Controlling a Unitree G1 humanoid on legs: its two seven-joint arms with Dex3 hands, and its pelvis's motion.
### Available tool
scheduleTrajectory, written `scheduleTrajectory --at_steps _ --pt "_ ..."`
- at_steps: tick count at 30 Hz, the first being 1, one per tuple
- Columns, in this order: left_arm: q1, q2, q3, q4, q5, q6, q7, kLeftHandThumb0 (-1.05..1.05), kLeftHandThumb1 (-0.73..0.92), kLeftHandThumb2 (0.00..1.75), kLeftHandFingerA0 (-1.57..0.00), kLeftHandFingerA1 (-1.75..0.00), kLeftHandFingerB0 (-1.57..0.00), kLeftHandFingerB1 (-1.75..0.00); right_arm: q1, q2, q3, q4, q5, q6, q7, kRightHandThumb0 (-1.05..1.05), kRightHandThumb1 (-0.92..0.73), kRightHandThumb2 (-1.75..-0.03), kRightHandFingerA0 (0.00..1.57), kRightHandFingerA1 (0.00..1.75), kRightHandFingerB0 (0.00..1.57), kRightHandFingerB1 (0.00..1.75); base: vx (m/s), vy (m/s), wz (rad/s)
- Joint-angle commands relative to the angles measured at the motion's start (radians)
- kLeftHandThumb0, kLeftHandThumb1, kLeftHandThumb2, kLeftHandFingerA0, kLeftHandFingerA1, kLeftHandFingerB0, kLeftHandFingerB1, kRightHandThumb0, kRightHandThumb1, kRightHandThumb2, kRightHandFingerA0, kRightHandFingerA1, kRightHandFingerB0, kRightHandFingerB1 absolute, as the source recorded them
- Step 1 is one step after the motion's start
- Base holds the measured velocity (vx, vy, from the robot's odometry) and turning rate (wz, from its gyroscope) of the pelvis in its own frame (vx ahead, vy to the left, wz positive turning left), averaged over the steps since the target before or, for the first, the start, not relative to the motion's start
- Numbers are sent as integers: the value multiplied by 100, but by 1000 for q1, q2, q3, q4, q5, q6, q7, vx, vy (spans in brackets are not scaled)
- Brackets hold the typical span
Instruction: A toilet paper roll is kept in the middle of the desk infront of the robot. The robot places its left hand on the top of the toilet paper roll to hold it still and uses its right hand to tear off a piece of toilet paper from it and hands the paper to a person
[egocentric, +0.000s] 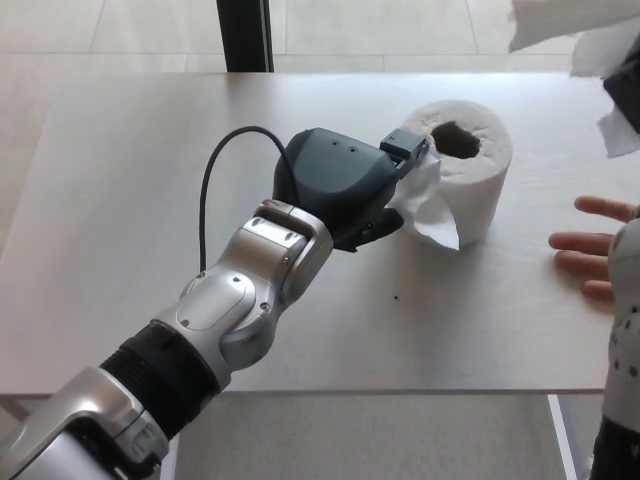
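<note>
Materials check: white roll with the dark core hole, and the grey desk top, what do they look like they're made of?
White toilet paper roll: soft tissue paper, matte; a crumpled torn flap hangs at its front, and the hole suggests a cardboard core, though that's unclear. Grey desk top: smooth, with a faint sheen, probably laminate or coated board; can't tell for sure.

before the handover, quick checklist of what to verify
1. Piece torn free of the roll: ok, the paper is up at the top right with no strip running back.
2. Left hand steadying the roll: ok, it rests against the roll's rim.
3. Roll upright on the desk: ok, a loose tail hangs at its front.
4. Person's hand ready: ok, it lies open on the desk at the right edge.
5. Right hand's hold on the paper: cannot tell, mostly out of frame.
</note>
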Motion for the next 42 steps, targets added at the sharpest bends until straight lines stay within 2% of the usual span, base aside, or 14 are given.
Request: scheduleTrajectory --at_steps 1,5,8,10,13,14,16,17,20,25,26,31,32,42 --pt "105 31 -37 53 10 15 -86 -58 92 67 -79 -114 -54 -53 -87 49 -60 -43 154 105 -63 -15 -41 -147 101 175 76 167 0 0 0" --pt "107 33 -43 51 13 20 -110 -58 92 69 -70 -91 -53 -53 -118 28 -79 -37 175 100 -71 -8 -48 -142 105 175 86 152 0 0 0" --pt "103 29 -41 55 11 26 -119 -58 92 69 -63 -75 -51 -52 -163 -1 -124 -44 241 142 -80 -17 -48 -137 101 175 73 161 0 0 0" --pt "99 29 -43 55 14 24 -117 -57 92 70 -60 -70 -52 -50 -149 -86 -108 -41 208 190 -11 -21 -38 -153 99 175 70 170 0 0 0" --pt "92 31 -35 49 9 20 -114 -56 92 69 -66 -80 -50 -51 -89 -266 -39 4 114 226 125 -14 -38 -141 105 175 77 171 0 0 0" --pt "92 33 -33 45 9 21 -114 -56 92 68 -71 -91 -51 -51 -69 -303 -27 26 107 217 159 -13 -42 -135 102 175 81 166 0 0 0" --pt "93 34 -27 40 5 16 -106 -56 91 67 -72 -88 -51 -51 -44 -366 1 75 68 184 185 -21 -41 -123 131 148 107 133 0 0 0" --pt "85 39 -29 39 8 12 -113 -57 92 68 -72 -88 -50 -50 -14 -448 46 127 -7 156 217 -13 -36 -137 99 175 84 156 0 0 0" --pt "51 40 -37 30 21 20 -152 -59 92 71 -68 -80 -48 -50 53 -682 197 302 -237 63 252 -15 -35 -135 91 162 85 143 0 0 0" --pt "32 38 -38 5 24 3 -137 -60 92 68 -64 -73 -49 -47 93 -882 351 461 -378 8 295 -11 -57 -97 87 166 83 125 0 0 0" --pt "24 29 -36 0 21 5 -139 -60 91 68 -63 -72 -49 -48 96 -945 434 527 -457 19 298 -21 -66 -75 87 165 83 98 0 0 0" --pt "2 20 -31 -18 12 4 -158 -59 92 69 -64 -74 -50 -50 111 -1014 547 675 -552 -106 213 -13 -62 -82 97 174 65 147 0 0 0" --pt "1 19 -28 -21 7 4 -159 -59 92 69 -62 -68 -49 -48 103 -1022 572 699 -566 -110 203 -21 -62 -85 83 175 64 159 0 0 0" --pt "18 14 -28 -27 3 -18 -120 -59 92 70 -64 -71 -49 -49 42 -1046 742 812 -620 -57 194 -23 -70 -65 85 162 76 127 0 0 0"
